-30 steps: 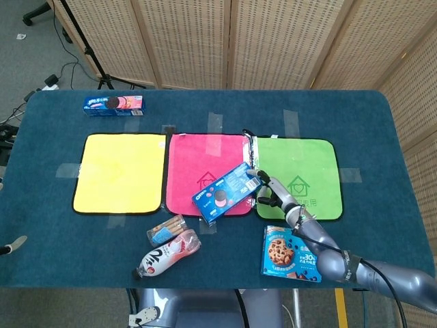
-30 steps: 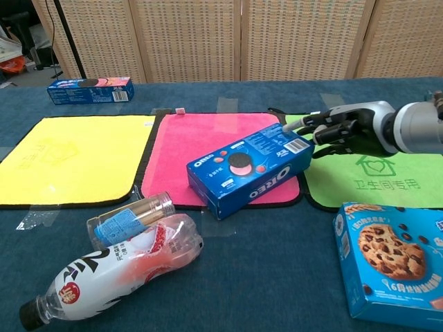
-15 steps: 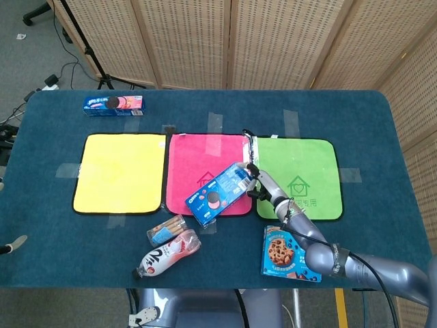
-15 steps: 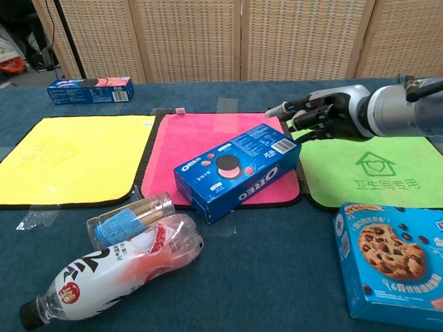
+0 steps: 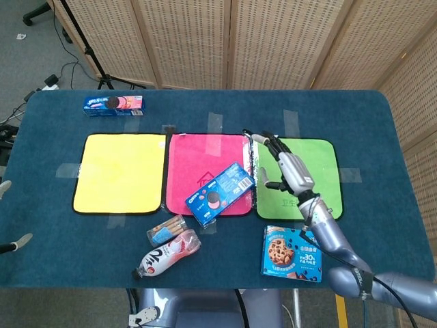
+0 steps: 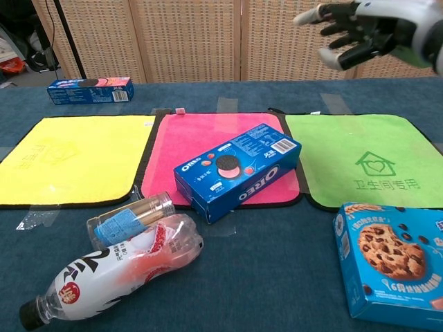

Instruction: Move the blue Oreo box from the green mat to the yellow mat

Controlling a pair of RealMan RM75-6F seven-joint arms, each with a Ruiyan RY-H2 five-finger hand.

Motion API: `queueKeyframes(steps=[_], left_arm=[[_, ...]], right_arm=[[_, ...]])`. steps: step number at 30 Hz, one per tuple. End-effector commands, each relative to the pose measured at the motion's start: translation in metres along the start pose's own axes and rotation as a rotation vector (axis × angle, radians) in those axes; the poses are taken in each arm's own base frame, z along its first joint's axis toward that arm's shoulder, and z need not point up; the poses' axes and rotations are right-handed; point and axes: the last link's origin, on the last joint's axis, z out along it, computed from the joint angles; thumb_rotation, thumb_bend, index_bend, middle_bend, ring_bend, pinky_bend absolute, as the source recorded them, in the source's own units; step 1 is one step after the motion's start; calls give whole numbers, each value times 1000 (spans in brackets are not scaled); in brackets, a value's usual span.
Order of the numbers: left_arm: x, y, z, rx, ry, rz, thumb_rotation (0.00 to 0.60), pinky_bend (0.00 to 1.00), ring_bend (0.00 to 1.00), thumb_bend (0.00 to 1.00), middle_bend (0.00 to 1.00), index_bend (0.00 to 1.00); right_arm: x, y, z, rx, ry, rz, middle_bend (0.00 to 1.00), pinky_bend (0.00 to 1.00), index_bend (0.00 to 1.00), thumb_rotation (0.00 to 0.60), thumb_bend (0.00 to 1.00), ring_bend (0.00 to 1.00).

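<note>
The blue Oreo box [image 5: 222, 194] [image 6: 237, 169] lies askew on the front right corner of the pink mat [image 5: 205, 160] [image 6: 208, 135], overhanging its front edge. My right hand [image 5: 287, 169] [image 6: 367, 31] hangs raised above the green mat [image 5: 311, 164] [image 6: 360, 159], fingers spread, holding nothing and well clear of the box. The yellow mat [image 5: 119, 173] [image 6: 66, 159] lies bare at the left. Of my left hand [image 5: 5, 186] only pale tips show at the left edge of the head view.
A chocolate-chip cookie box [image 5: 292, 254] [image 6: 391, 259] lies in front of the green mat. A plastic bottle [image 5: 167, 254] [image 6: 118, 273] and a small jar [image 5: 167, 231] [image 6: 131, 218] lie in front of the pink mat. Another Oreo box [image 5: 114, 104] [image 6: 90, 90] sits far left.
My right hand pushed the Oreo box leftward onto the pink mat, then let go and rose high above the green mat. The box now rests still.
</note>
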Motion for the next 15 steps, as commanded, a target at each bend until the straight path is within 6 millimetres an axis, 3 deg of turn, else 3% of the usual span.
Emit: queueKeyframes(steps=[1, 5, 7, 11, 15], left_arm=[[0, 5, 5, -31, -4, -4, 600, 0, 0, 2, 0, 0], [0, 20, 19, -125, -6, 19, 600, 0, 0, 54, 0, 0], [0, 26, 24, -156, -6, 27, 600, 0, 0, 94, 0, 0], [0, 50, 37, -260, -15, 49, 600, 0, 0, 120, 0, 0], [-2, 93, 52, -432, -42, 99, 600, 0, 0, 136, 0, 0]], right_arm=[[31, 17, -54, 45, 100, -263, 0, 69, 93, 600, 393, 0], [57, 43, -104, 26, 206, -458, 0, 34, 28, 600, 85, 0], [61, 50, -119, 21, 250, -498, 0, 12, 5, 600, 12, 0], [69, 68, -153, -23, 352, -545, 0, 0, 0, 600, 0, 0], [72, 77, -184, -67, 443, -485, 0, 0, 0, 600, 0, 0]])
